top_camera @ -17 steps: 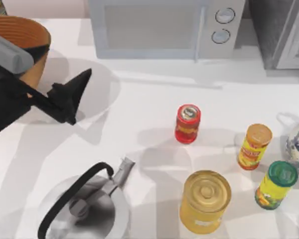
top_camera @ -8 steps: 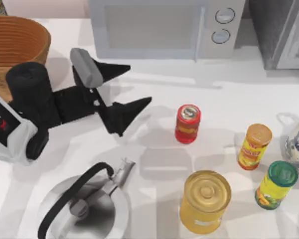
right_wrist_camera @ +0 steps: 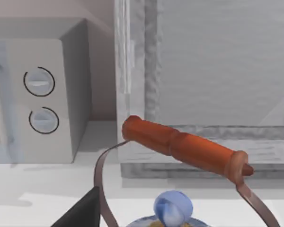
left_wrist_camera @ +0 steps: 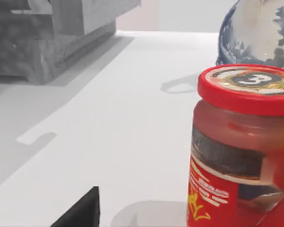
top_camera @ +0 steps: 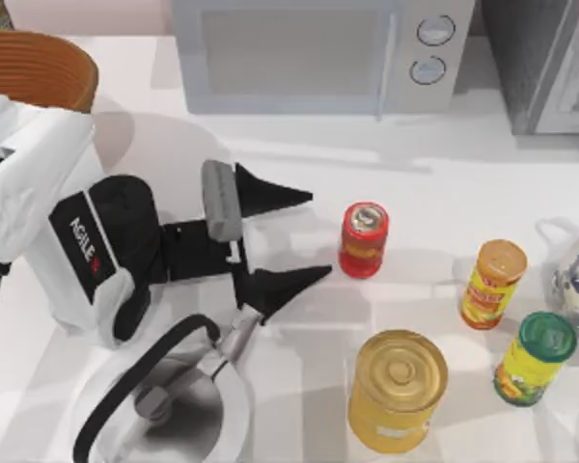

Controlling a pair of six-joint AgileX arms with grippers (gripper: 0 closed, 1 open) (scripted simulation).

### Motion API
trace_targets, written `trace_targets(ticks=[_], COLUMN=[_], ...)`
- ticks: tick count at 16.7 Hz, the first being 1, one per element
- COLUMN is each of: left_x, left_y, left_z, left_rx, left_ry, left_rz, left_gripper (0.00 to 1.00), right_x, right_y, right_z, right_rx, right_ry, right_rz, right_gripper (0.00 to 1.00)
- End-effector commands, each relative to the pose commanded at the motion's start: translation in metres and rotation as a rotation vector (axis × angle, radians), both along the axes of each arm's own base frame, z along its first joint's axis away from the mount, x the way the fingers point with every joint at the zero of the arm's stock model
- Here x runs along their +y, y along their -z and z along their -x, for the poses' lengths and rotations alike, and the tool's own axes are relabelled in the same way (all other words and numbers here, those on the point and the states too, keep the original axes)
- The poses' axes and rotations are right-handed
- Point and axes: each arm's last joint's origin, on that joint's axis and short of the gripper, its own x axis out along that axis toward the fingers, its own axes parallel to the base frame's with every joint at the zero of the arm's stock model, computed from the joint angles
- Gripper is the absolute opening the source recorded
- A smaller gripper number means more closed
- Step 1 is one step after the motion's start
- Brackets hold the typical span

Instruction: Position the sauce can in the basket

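Reaching across the white table (top_camera: 444, 183) from the left side, the left gripper (top_camera: 304, 236) points its two black fingers toward the small red cylindrical sauce can with a silvery top (top_camera: 364, 239). The jaws are spread wide and hold nothing; the can stands upright just beyond the fingertips, apart from them. In the left wrist view the can (left_wrist_camera: 241, 151) looms close, red lid above a red label. The large orange-brown woven wicker basket (top_camera: 39, 68) sits at the table's far left corner, well apart from the can. A big yellow can with a gold lid (top_camera: 396, 389) stands nearer the camera, and a grey kettle with a black handle (top_camera: 164, 405) lies beside the arm. I cannot tell the right gripper's jaw state.
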Motion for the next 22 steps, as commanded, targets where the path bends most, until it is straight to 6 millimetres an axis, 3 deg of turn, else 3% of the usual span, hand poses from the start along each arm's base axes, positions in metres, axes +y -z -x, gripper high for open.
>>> trace_targets(ticks=[8,11,15,18,22], left_x=[-0.002,-0.005,-0.04,-0.069,-0.074], left_y=[0.007,0.008,0.006,0.006,0.007], left_z=[0.003,-0.005,-0.018,-0.01,-0.005], left_rx=[0.001,-0.001,-0.001,-0.005,0.0], left_ry=[0.025,0.031,0.029,0.03,0.031], left_rz=[0.0,0.001,0.007,0.005,0.001], left_gripper=[1.0,1.0,1.0,1.0,1.0], right_x=[0.0,0.0,0.0,0.0,0.0], right_y=[0.0,0.0,0.0,0.0,0.0], right_z=[0.0,0.0,0.0,0.0,0.0], right_rx=[0.0,0.0,0.0,0.0,0.0], right_ry=[0.0,0.0,0.0,0.0,0.0], right_rz=[0.0,0.0,0.0,0.0,0.0], right_gripper=[1.0,1.0,1.0,1.0,1.0])
